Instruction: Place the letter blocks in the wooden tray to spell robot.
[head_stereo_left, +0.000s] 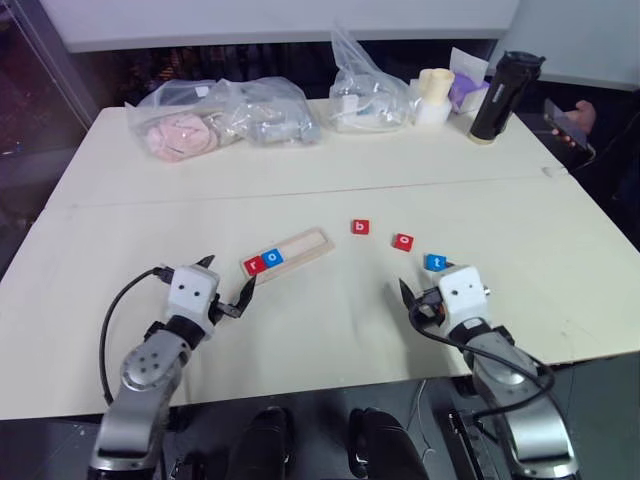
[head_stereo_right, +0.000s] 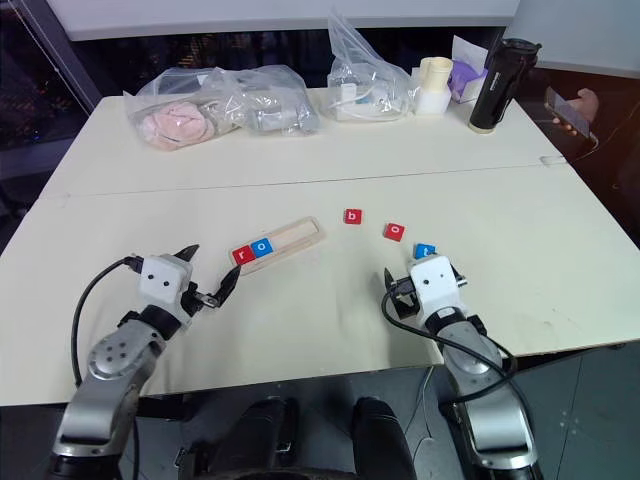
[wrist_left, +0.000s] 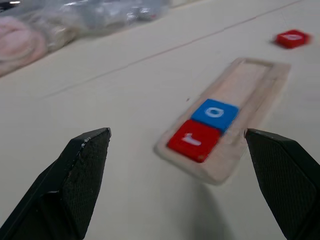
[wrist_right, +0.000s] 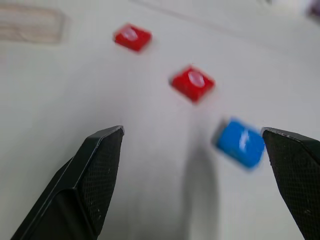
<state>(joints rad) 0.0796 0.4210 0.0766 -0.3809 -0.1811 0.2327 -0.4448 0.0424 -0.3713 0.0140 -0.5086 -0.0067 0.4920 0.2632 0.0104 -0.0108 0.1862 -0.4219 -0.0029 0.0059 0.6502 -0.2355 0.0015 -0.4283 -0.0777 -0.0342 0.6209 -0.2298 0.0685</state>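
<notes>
The wooden tray (head_stereo_left: 300, 246) lies at an angle in the middle of the table. At its near-left end sit a red r block (head_stereo_left: 254, 264) and a blue o block (head_stereo_left: 275, 257), side by side. To its right, loose on the table, lie a red b block (head_stereo_left: 360, 227), a red o block (head_stereo_left: 402, 241) and a blue t block (head_stereo_left: 436, 262). My left gripper (head_stereo_left: 227, 279) is open, low over the table just left of the tray's r end. My right gripper (wrist_right: 192, 131) is open too, just short of the blue t block (wrist_right: 241, 143).
Clear plastic bags (head_stereo_left: 225, 118) with soft items lie along the far edge, beside a white cup (head_stereo_left: 434, 92) and a black bottle (head_stereo_left: 505, 96). A person's hand holds a phone (head_stereo_left: 566, 123) at the far right. A seam (head_stereo_left: 300, 192) crosses the tabletop.
</notes>
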